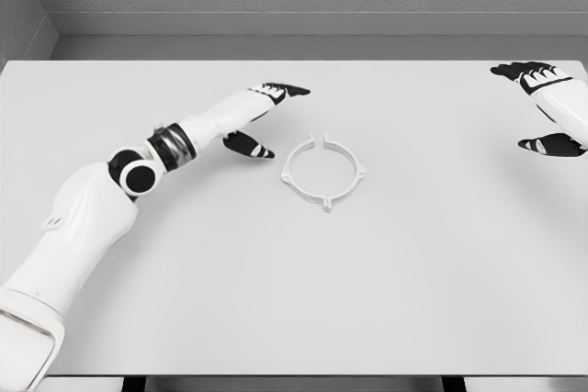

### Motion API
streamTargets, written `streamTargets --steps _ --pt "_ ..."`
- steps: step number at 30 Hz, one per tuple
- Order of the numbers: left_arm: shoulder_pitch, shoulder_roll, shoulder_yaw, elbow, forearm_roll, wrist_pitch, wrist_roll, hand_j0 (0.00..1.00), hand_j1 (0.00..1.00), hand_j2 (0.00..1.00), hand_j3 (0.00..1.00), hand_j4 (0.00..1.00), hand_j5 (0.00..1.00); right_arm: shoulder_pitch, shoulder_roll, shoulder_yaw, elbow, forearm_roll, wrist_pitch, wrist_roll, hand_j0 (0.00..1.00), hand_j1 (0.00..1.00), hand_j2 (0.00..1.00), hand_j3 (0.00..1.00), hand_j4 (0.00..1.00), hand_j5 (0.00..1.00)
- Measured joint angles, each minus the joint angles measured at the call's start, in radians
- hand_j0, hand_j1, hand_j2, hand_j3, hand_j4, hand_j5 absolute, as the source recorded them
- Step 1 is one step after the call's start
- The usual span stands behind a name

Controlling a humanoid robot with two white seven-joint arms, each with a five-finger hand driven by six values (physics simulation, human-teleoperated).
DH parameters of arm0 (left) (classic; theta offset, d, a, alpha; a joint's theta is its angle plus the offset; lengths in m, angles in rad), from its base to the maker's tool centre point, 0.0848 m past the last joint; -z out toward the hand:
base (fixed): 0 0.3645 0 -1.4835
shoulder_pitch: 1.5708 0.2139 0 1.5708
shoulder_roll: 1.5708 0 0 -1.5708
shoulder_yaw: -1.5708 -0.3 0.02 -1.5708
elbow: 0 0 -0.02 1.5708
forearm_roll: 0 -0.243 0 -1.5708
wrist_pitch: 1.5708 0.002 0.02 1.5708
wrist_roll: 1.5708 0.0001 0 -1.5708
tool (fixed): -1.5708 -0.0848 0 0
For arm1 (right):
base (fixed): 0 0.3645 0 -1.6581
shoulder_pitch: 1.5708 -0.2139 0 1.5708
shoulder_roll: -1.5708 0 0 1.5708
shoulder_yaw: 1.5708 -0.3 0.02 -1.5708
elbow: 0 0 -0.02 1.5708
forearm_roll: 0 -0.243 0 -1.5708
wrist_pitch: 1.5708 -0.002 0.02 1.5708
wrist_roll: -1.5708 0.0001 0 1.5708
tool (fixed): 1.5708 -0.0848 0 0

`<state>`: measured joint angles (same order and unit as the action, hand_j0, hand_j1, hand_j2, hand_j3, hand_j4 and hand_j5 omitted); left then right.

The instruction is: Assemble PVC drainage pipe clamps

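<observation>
Lying flat near the middle of the pale grey bench (413,300), the white pipe clamp ring (324,172) shows a small gap in its band at the top, with short ears on either side of that gap. 3 more small tabs stick out from the band, 1 on its left side, 1 on its right side and 1 at the bottom. Nothing touches the ring.

Just to its left is the left robot hand (262,121), reaching in from the lower left on a white arm with a black elbow joint and a dark banded wrist. Its dark-tipped fingers (287,90) are stretched out and pointing right, past the upper left of the ring, while the thumb (250,146) hangs lower, near the ring's left edge but apart from it. This hand is spread and holds nothing.

Well apart, at the far right edge of the bench, sits the right robot hand (547,107). Its fingers (520,70) point left and its thumb (549,144) sits below them, with a wide space between; it is also relaxed and empty.

Behind the bench runs a grey wall.
</observation>
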<state>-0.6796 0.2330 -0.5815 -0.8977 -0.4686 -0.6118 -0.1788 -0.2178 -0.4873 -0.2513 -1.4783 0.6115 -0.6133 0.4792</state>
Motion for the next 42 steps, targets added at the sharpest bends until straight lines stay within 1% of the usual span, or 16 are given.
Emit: streamTargets --steps 2,6,9,14,21,36,42 --pt "0.011 0.0 -0.001 -0.004 -0.001 0.0 0.0 1.0 1.0 1.0 1.0 1.0 1.0 0.0 0.0 0.0 0.0 0.0 0.0 0.0 1.0 1.0 1.0 1.0 1.0 1.0" --pt "0.014 -0.001 -0.003 -0.009 -0.003 0.0 0.0 1.0 1.0 1.0 1.0 1.0 1.0 0.0 0.0 0.0 0.0 0.0 0.0 0.0 1.0 1.0 1.0 1.0 1.0 1.0" --pt "0.031 0.0 -0.003 -0.013 -0.004 0.0 0.0 1.0 1.0 1.0 1.0 1.0 1.0 0.0 0.0 0.0 0.001 0.0 0.0 0.0 1.0 1.0 1.0 1.0 1.0 1.0" --pt "0.06 0.005 -0.003 -0.048 -0.003 0.0 0.0 1.0 1.0 1.0 1.0 1.0 1.0 0.0 0.0 0.0 0.001 0.0 0.0 0.0 1.0 1.0 1.0 1.0 1.0 1.0" --pt "0.064 0.016 -0.003 -0.084 -0.001 0.0 0.0 1.0 1.0 1.0 1.0 1.0 1.0 0.0 0.0 0.0 0.001 0.0 0.0 0.0 1.0 1.0 1.0 1.0 1.0 1.0" --pt "0.067 0.009 -0.003 -0.091 -0.009 0.0 0.0 1.0 1.0 1.0 1.0 1.0 1.0 0.0 0.0 0.0 0.0 0.0 0.0 0.0 1.0 1.0 1.0 1.0 1.0 1.0" --pt "0.069 0.007 -0.003 -0.108 -0.011 0.0 0.0 1.0 1.0 1.0 1.0 1.0 1.0 0.0 0.0 0.0 0.0 0.0 0.0 0.0 1.0 1.0 1.0 1.0 1.0 1.0"
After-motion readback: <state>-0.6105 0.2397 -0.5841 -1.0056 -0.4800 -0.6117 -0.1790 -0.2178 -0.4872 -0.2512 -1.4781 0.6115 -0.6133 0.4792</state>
